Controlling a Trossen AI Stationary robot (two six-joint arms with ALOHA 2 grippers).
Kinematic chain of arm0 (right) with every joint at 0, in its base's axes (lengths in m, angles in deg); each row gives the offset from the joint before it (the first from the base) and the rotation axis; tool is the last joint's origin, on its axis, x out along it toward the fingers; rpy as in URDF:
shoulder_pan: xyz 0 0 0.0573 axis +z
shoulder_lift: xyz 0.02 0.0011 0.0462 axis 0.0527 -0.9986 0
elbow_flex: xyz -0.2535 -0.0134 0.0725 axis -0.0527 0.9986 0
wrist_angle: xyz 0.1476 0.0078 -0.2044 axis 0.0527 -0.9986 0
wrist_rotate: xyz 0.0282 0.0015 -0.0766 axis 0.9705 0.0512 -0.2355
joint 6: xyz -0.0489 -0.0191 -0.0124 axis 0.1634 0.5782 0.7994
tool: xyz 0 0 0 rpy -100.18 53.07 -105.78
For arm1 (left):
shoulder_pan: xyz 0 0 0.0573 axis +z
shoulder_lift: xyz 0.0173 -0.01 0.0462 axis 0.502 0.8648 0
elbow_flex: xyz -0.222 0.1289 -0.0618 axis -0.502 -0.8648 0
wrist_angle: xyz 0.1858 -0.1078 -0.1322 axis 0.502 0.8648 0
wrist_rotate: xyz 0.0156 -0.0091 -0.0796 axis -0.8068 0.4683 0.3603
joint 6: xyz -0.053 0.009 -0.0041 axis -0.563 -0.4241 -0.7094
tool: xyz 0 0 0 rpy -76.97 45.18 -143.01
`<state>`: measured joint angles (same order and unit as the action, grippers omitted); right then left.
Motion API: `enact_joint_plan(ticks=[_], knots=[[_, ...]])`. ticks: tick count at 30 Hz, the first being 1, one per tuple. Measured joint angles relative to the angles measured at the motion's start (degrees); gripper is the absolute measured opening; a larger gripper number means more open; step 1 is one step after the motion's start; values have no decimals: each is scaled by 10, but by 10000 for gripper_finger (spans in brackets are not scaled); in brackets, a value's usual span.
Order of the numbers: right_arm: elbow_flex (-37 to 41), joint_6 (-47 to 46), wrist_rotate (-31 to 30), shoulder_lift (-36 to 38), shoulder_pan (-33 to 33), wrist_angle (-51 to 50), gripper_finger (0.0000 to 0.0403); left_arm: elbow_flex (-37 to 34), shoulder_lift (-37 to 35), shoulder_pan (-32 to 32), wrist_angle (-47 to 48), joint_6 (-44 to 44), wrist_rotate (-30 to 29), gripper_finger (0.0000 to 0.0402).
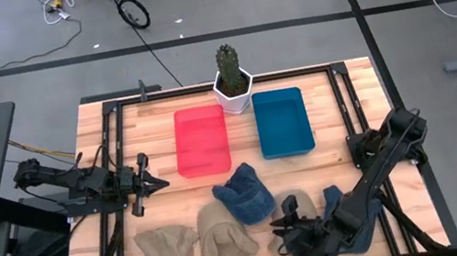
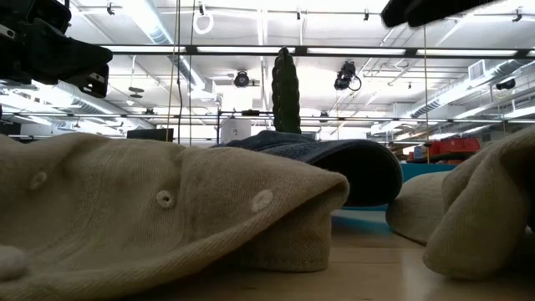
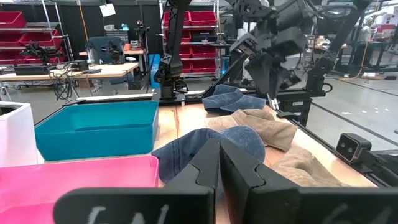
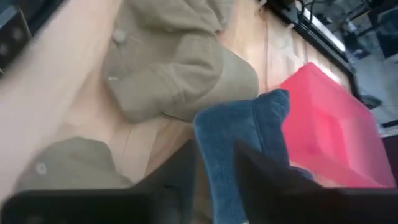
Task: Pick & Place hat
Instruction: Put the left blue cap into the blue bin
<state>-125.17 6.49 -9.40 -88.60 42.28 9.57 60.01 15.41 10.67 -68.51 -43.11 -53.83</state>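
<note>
Several hats lie flat on the wooden table (image 1: 120,146) near its front edge. Two tan hats (image 1: 168,254) (image 1: 223,234) are at the left, a blue denim hat (image 1: 244,195) is in the middle, and another tan hat (image 1: 299,204) and a second denim hat (image 1: 331,194) are at the right. My right gripper (image 1: 281,228) hovers over the right tan hat, slanting down toward the middle denim hat (image 4: 249,137), fingers apart, with that hat's near edge showing in their gap. My left gripper (image 1: 156,185) waits shut at the table's left, level. My right gripper's fingers (image 4: 180,180) stand on either side of the denim hat's near edge (image 4: 217,168) in the blurred wrist view. Whether they touch it, I cannot tell.
A red bin (image 1: 202,139) and a blue bin (image 1: 282,122) stand side by side behind the hats. A potted cactus (image 1: 232,76) is at the far edge. Black rails (image 1: 114,166) run along the table's left and right sides.
</note>
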Motion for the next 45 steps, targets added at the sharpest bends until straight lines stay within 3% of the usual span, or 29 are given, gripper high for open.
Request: enact_joint_plan(ticks=[8,12,16,21,29,33,39,45], knots=[[0,14,-20,-37,-14,-6,298,0,0,0,0,0,0,18],[0,24,-15,-62,-22,-10,360,0,0,0,0,0,0,19],[0,39,-29,-85,-30,-8,389,0,0,0,0,0,0,19],[0,40,-87,-111,-42,-11,386,0,0,0,0,0,0,18],[-1,25,-104,-123,-68,-8,336,0,0,0,0,0,0,18],[-1,24,-104,-123,-73,-2,250,0,0,0,0,0,0,18],[-1,33,-117,-122,-70,-1,36,0,0,0,0,0,0,18],[-9,51,-151,-119,-62,6,16,0,0,0,0,0,0,19]])
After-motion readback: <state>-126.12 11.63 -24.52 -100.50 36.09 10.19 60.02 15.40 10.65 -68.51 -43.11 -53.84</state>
